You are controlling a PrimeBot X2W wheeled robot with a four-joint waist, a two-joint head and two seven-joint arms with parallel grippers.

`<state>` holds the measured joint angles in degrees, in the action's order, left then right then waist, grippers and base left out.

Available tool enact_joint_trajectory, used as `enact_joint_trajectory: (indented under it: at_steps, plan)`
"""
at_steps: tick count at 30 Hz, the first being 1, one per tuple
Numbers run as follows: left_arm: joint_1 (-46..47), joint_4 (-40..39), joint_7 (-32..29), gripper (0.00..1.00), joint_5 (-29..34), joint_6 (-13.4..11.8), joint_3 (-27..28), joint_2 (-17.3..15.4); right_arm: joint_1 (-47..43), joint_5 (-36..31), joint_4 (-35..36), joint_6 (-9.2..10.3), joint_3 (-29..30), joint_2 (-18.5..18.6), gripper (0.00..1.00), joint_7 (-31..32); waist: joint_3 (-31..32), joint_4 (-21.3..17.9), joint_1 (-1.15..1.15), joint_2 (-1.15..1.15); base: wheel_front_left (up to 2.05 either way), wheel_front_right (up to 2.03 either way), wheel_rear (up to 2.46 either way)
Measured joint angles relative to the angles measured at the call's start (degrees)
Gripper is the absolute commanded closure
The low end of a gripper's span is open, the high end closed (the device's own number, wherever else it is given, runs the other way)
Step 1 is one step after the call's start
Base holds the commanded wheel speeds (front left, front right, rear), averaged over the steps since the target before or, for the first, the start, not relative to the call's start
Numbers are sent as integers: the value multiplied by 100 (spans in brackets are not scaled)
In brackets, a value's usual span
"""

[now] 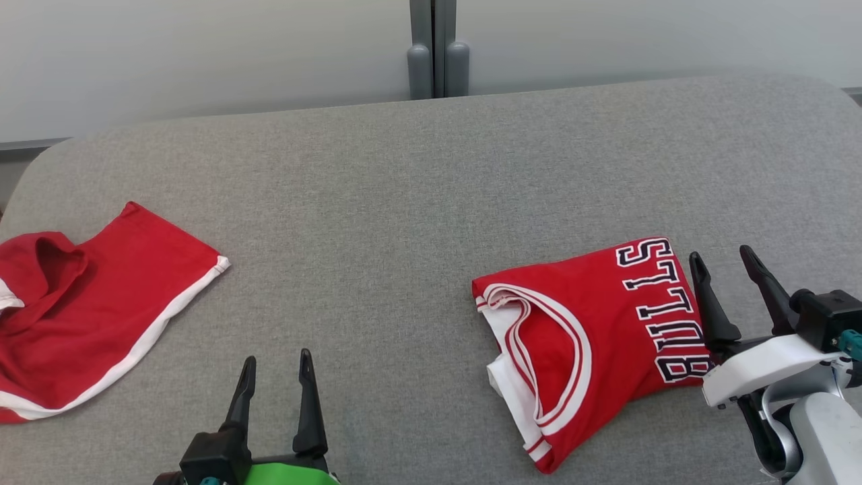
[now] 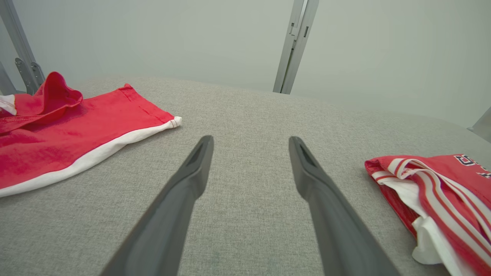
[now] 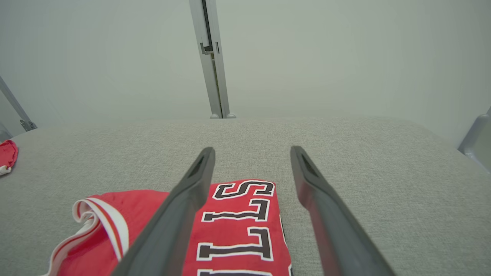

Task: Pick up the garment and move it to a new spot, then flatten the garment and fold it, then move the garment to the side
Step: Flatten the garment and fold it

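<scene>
Red cloth with white trim lies in two places on a grey woven bench (image 1: 404, 202). The task's garment, a folded jersey (image 1: 592, 323), sits on the robot's right side of the bench, near the front edge. It makes a compact, roughly rectangular packet. Its black-and-white "BULLS" lettering faces up along the edge nearest the right arm, and its striped white-and-red neck or armhole bands curl open at the opposite end. A bit of white lining shows under those bands.

The right gripper (image 1: 720, 253) is released, its two dark fingers spread wide with nothing between them. In the right wrist view, one finger crosses over the lettered end of the jersey and the other lies over bare bench just beyond the jersey's edge. Whether either finger touches the cloth I cannot tell.

The left gripper (image 1: 277, 357) is also released and empty. It points up the bench from the lower left, over bare grey fabric between the two red pieces and well apart from both.

A pair of red shorts (image 1: 101, 303) with a white side stripe lies loosely rumpled at the far left. Behind the bench stands a pale wall with a grey upright post (image 1: 436, 47).
</scene>
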<state>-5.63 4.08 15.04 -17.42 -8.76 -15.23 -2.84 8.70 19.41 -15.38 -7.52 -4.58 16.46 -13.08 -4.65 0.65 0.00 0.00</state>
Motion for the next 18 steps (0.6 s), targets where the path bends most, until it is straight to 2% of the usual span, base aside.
enact_joint_trajectory:
  at_steps: [10, 11, 12, 13, 18]
  plan:
    - [3, -75, 1, 0, 40, 18, 49, 0, -231, -326, -64, 0, 256, 4, 0, -169, -92, 31, 0, 0, 0, 0, 0]
    - [5, -77, 1, 0, 41, 19, 53, 0, -244, -331, -65, 0, 244, -23, 33, -172, -106, 37, 0, 0, 0, 0, 0]
    - [10, -81, 1, 0, 42, 21, 58, 0, -258, -331, -64, 0, 186, -59, 75, -174, -123, 48, 0, 0, 0, 0, 0]
    - [15, -87, 1, 0, 44, 24, 63, 0, -265, -326, -66, 0, 86, -89, 100, -175, -140, 60, 0, 0, 0, 0, 0]
    - [62, -96, 1, 0, 52, 27, 92, 0, -281, -333, -299, 0, -569, -177, 100, -189, -223, 116, 0, 0, 0, 0, 0]
